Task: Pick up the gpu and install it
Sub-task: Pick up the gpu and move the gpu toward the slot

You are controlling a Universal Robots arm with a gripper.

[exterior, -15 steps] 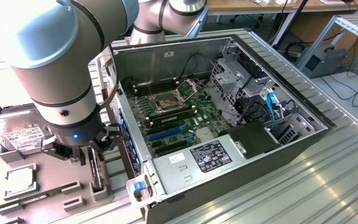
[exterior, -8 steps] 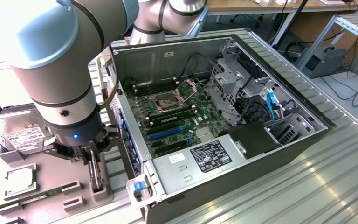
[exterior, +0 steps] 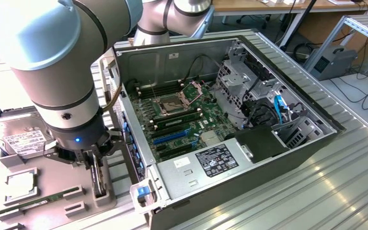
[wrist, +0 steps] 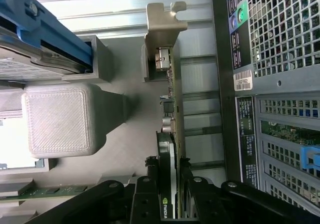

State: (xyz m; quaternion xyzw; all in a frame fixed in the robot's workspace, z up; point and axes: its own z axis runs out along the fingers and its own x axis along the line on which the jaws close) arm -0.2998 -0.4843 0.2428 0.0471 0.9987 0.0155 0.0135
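Gpu (wrist: 173, 108) is being straddled along its bare edge by gripper (wrist: 168, 165); whether jaws are clamped cannot be told. Judged light, stiff, fragile.

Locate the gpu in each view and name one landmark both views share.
Exterior view: the gpu stands on edge in the gray holder, at the exterior view's lower left.
Wrist view: the gpu is seen edge-on, its silver bracket farthest from the camera.
Shared landmark: the computer case alongside it.
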